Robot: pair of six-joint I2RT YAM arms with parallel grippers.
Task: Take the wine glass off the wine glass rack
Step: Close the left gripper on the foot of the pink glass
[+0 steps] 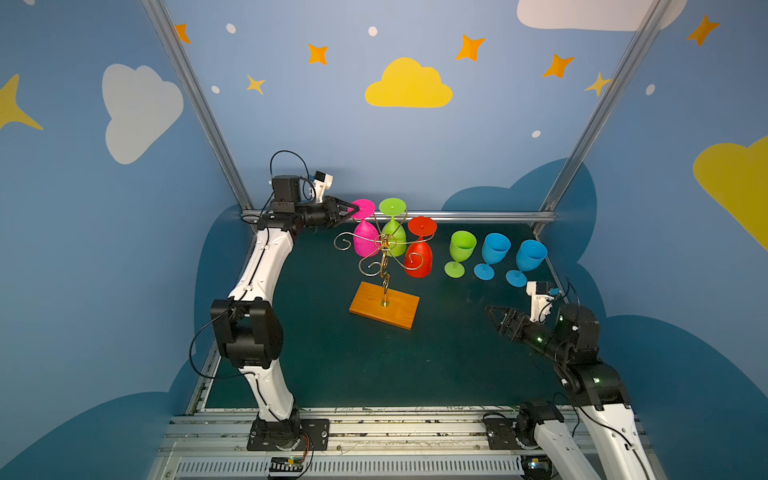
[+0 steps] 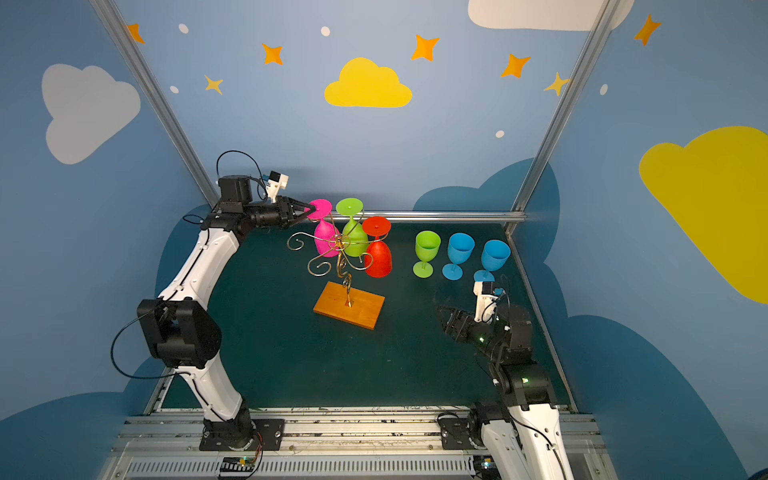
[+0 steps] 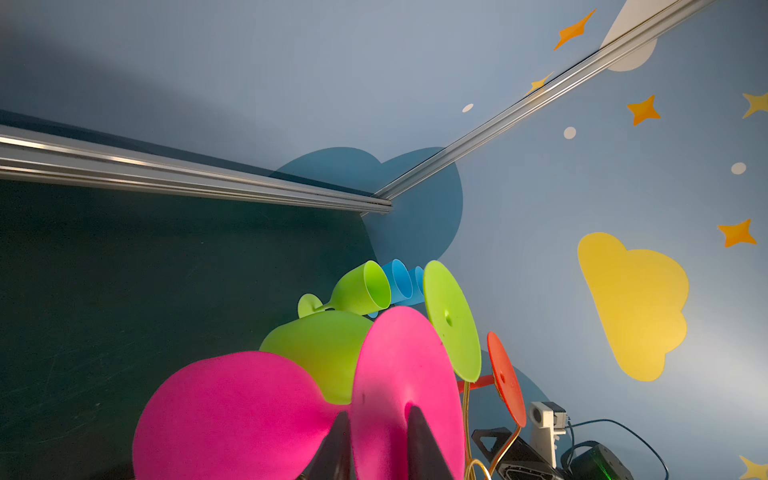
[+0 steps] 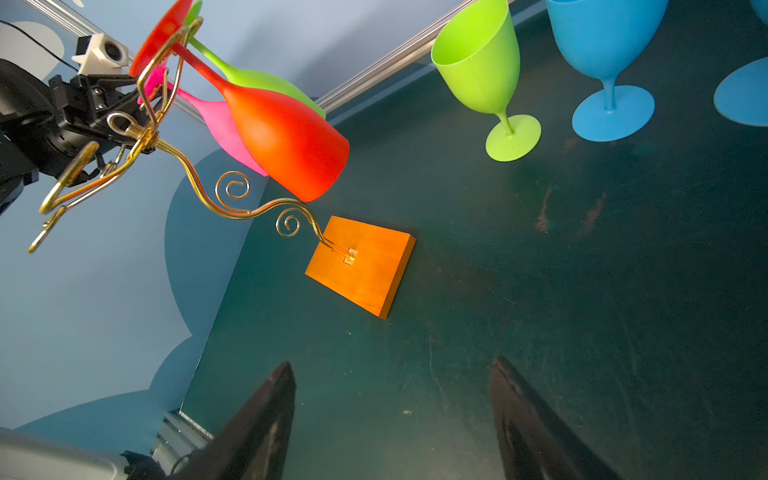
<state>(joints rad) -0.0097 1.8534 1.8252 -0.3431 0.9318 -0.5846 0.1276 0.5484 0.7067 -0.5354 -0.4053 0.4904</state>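
Wine glass rack (image 1: pixel 385 242) is standing mid-table on the dark green mat (image 1: pixel 332 365), its wooden base (image 1: pixel 384 305) sitting flat and the gold scroll arms fanning out above. Three glasses are hanging from it upside down, feet up and bowls down: the pink wine glass (image 1: pixel 365 243) on the far-left side, a green hanging glass (image 1: pixel 394 237) beside it, and a red hanging glass (image 1: pixel 419 259) to the right. The left gripper (image 1: pixel 351 212) is reaching in level from the left at the height of the pink foot. In the left wrist view, the left gripper (image 3: pixel 378 415) is pinching that foot disc, with one dark finger (image 3: pixel 419 444) lying on the disc's outer face and the other tucked behind it on the bowl side. The right gripper (image 4: pixel 395 415) is hovering low over bare mat on the right, jaws spread wide and holding nothing. Past it, a green standing glass (image 1: pixel 461 249) and two blue glasses (image 1: pixel 494 249) (image 1: pixel 530 255) are standing upright in a row along the back right, well apart from the rack.
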